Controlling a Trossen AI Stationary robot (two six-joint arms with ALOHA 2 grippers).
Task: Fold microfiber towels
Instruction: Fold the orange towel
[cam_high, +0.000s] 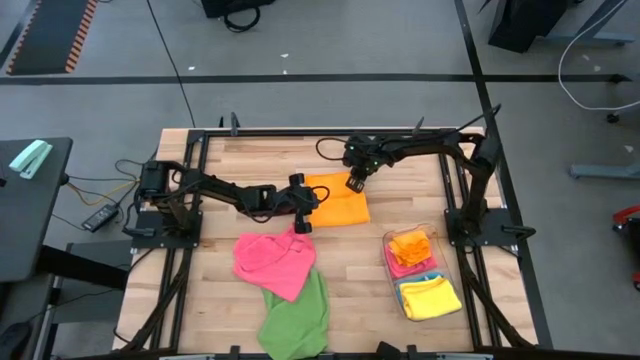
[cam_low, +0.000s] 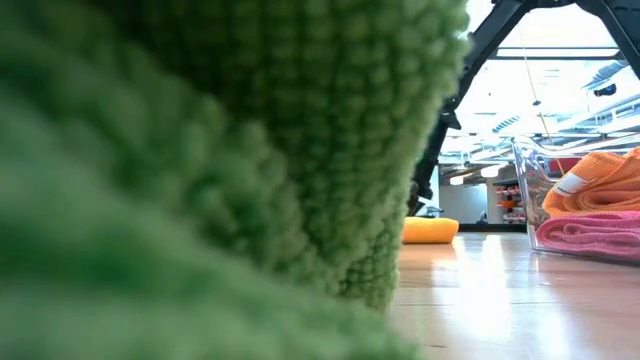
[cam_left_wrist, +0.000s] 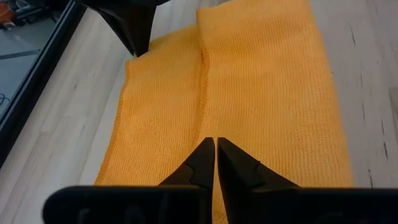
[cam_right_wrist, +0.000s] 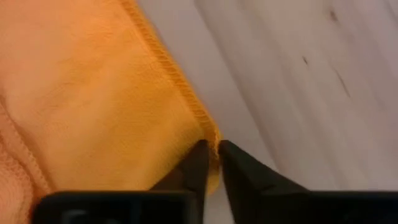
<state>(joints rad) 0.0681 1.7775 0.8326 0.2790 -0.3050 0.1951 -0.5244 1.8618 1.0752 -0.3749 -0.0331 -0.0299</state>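
- Folded orange microfiber towel (cam_high: 338, 203) lies flat on the wooden slat table (cam_high: 215, 290), a little past centre, toward the far edge.
- Left gripper (cam_high: 303, 226) sits over the middle of the towel's left side. In the left wrist view its fingers (cam_left_wrist: 202, 163) are nearly together with only a thin gap, tips over the orange cloth; whether cloth is pinched between them I cannot tell.
- Right gripper (cam_high: 354, 183) is at the towel's far edge. In the right wrist view its fingertips (cam_right_wrist: 199, 163) are pinched on the hemmed corner of the orange towel (cam_right_wrist: 93, 106), a narrow slit between them.
- The orange towel shows a fold seam running along its length in the left wrist view (cam_left_wrist: 249, 93).
- Crumpled pink microfiber towel (cam_high: 273, 263) lies near centre-left, overlapping a green microfiber towel (cam_high: 298, 318) at the near edge.
- The green cloth fills most of the low view (cam_low: 200, 150).
- Clear rectangular plastic bin (cam_high: 389, 262) on the near right holds folded orange (cam_high: 411, 246), pink (cam_high: 404, 266), yellow (cam_high: 431, 298) towels, with a blue edge (cam_high: 424, 279) between.
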